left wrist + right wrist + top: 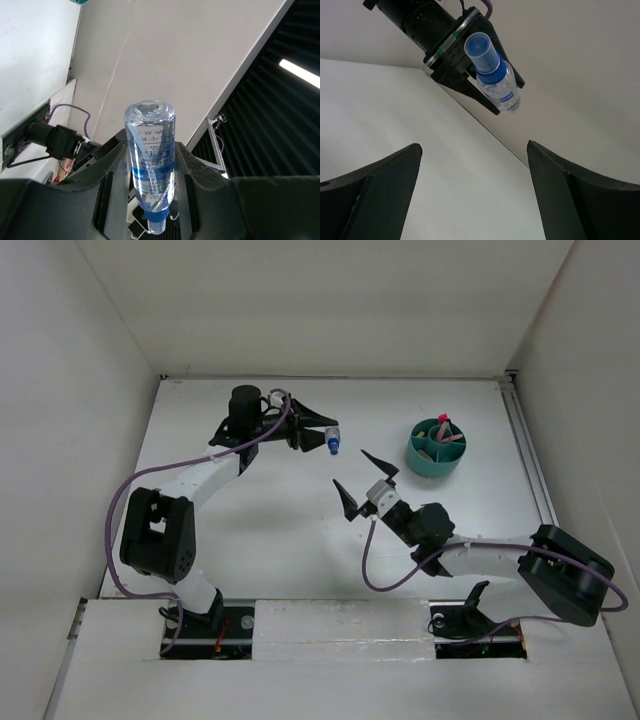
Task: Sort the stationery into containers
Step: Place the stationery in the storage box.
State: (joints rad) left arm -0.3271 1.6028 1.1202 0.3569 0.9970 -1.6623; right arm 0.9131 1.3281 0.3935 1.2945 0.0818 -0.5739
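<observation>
The clear plastic tube with the blue cap (496, 75) was off the table, pinched across its body between the two black fingers of your left gripper (318, 436). From above you saw the blue cap and part of the clear body poking out past the fingertips. The left wrist camera showed blue print on the tube, too small to read.

Your left arm reached to the back middle part of the white table (270, 530), its wrist turned so the fingers pointed right and the tube lay roughly level, cap towards the right. Your right arm bent in from the right. Your right gripper (362, 485) sat over mid-table, aimed at the tube's cap end but apart from it, jaws spread wide with nothing between them.

You had one tube and one round teal plastic bowl with inner dividers (415, 462), which stood well to the right of the tube. In the bowl, thin pink pens (443, 423) stuck up from one compartment. I could not count them, and the other compartments' contents were too small to make out.
</observation>
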